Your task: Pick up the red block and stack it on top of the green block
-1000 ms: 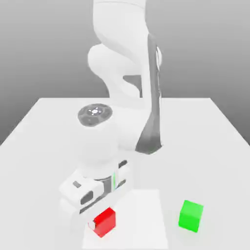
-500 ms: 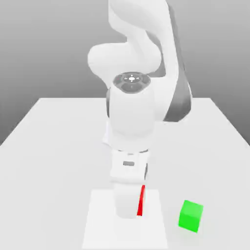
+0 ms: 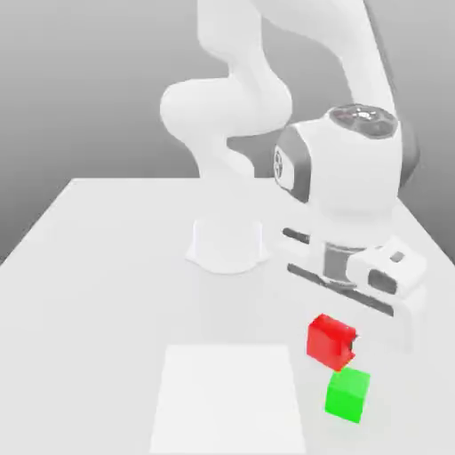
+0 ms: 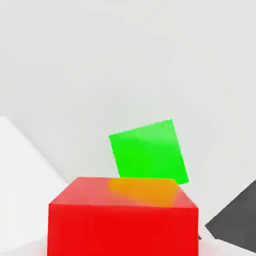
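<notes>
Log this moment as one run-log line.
phase: carry | red block: lifted off table, held by gripper | green block: on table, just below red block | stack: not yet done

Glossy red block (image 4: 122,217), reflecting green.

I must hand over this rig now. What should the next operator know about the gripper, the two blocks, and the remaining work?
Gripper: carries the red block in the air; its fingers are not clearly visible.
Green block: rests on the table, just below the red block, nearer the exterior view's right.
Done: red block picked up and brought next to the green one.
Left: align the red block over the green block, lower it, release, retreat.
</notes>
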You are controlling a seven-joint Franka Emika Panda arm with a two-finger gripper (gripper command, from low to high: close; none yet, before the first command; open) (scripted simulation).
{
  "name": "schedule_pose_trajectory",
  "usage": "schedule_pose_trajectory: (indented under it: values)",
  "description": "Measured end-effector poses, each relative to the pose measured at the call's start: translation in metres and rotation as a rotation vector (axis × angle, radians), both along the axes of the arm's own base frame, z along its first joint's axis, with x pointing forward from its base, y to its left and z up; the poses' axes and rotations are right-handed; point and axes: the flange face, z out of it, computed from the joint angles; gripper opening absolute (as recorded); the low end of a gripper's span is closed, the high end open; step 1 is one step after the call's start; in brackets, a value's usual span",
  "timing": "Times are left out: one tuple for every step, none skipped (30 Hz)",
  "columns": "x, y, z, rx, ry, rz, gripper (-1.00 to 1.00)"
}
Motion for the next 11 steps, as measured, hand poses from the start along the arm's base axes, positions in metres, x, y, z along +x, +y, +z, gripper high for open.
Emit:
schedule_pose_trajectory:
  values:
    - [-0.003,0.008,0.002,-0.004,-0.003,0.069,-1.0]
    - [-0.004,0.01,-0.001,-0.006,-0.005,0.105,-1.0]
    - [-0.003,0.011,-0.008,-0.007,-0.007,0.118,-1.0]
    - [-0.002,0.011,-0.017,-0.007,-0.008,0.125,-1.0]
    - [-0.002,0.011,-0.028,-0.007,-0.008,0.129,-1.0]
    - [-0.002,0.011,-0.039,-0.007,-0.008,0.131,-1.0]
    - [-0.003,0.011,-0.051,-0.007,-0.007,0.133,-1.0]
    - [-0.003,0.011,-0.059,-0.007,-0.007,0.134,1.0]
    - [-0.003,0.011,-0.059,-0.007,-0.007,0.134,1.0]
    - [-0.003,0.011,-0.059,-0.007,-0.007,0.134,1.0]
    - [-0.003,0.011,-0.059,-0.007,-0.007,0.134,1.0]
